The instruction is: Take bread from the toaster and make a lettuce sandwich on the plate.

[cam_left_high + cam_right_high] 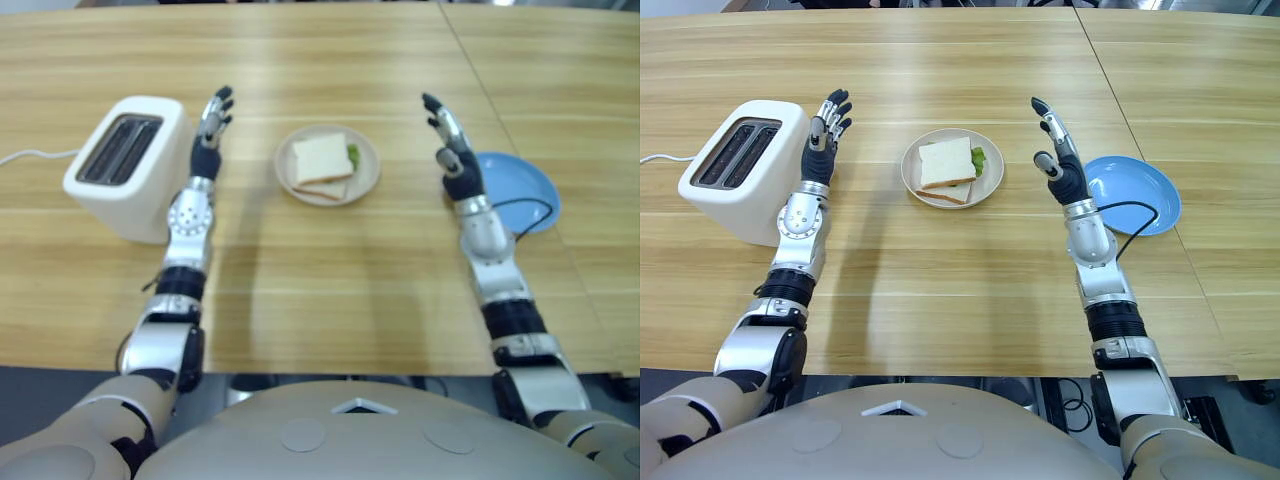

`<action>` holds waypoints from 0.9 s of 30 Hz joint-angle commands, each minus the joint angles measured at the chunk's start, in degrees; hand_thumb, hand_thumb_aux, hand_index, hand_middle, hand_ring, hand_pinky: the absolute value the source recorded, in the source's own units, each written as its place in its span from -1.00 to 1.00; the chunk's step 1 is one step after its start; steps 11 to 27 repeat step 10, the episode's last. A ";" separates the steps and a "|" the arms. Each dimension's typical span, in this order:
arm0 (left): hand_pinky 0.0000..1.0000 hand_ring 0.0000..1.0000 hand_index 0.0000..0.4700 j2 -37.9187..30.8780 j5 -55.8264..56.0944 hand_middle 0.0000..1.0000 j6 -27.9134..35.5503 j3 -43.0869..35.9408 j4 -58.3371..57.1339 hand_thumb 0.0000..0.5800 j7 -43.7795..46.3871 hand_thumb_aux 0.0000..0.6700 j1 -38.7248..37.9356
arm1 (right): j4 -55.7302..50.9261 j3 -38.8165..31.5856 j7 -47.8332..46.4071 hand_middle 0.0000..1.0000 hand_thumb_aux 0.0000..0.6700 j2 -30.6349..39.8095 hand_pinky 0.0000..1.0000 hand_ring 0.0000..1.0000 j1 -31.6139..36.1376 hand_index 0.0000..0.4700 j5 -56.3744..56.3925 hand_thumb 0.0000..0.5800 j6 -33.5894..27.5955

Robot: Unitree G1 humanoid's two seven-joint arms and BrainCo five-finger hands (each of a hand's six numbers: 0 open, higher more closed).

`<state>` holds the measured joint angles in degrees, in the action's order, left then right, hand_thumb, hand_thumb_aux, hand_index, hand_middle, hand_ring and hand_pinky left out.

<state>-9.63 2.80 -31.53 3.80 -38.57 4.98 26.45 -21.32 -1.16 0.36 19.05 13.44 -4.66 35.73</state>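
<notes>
- The white two-slot toaster (125,165) stands at the left of the frame, slots facing up. Its white cord (30,156) trails off the left edge. Both slots look dark right down, so I judge the bread is already out.
- The round beige plate (368,178) sits at centre, a little above the middle. It lies between the two arms, where either hand could reach it.
- On that plate lies the sandwich (322,160). Two slices of white bread are stacked askew, the lower one sticking out at the near side, and a bit of green lettuce (353,155) peeks out at the right edge. It looks assembled, so the task seems done or nearly so.
- The left hand (212,120) is held up between toaster and beige plate. Its fingers are straight and spread, it grips nothing, and it touches neither.
- The right hand (447,140) is raised to the right of the beige plate, in front of the shallow blue plate (540,185). Its fingers are likewise apart and it holds nothing.
- With both hands off the sandwich and level on either side, this reads as a rest pose, not a reach.
- A thin black cable (530,205) loops over the blue plate's near side.
- Everything rests on the light wooden table (330,290).
</notes>
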 commanded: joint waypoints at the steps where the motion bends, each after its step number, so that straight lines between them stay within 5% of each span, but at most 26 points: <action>1: -1.00 -1.00 -1.00 0.85 -1.13 -1.00 -0.35 1.41 -4.59 -1.00 -3.61 -1.00 1.67 | -4.30 0.89 -1.03 -1.00 -1.00 -2.75 -1.00 -1.00 1.00 -1.00 1.99 -1.00 -0.20; 10: -1.00 -1.00 -1.00 2.21 -0.15 -1.00 -3.07 4.20 -14.48 -1.00 -6.35 -1.00 5.11 | -18.02 4.28 -1.99 -1.00 -1.00 -6.54 -1.00 -1.00 7.84 -1.00 4.83 -1.00 3.30; 27: -1.00 -1.00 -1.00 2.21 -0.15 -1.00 -3.07 4.20 -14.48 -1.00 -6.35 -1.00 5.11 | -18.02 4.28 -1.99 -1.00 -1.00 -6.54 -1.00 -1.00 7.84 -1.00 4.83 -1.00 3.30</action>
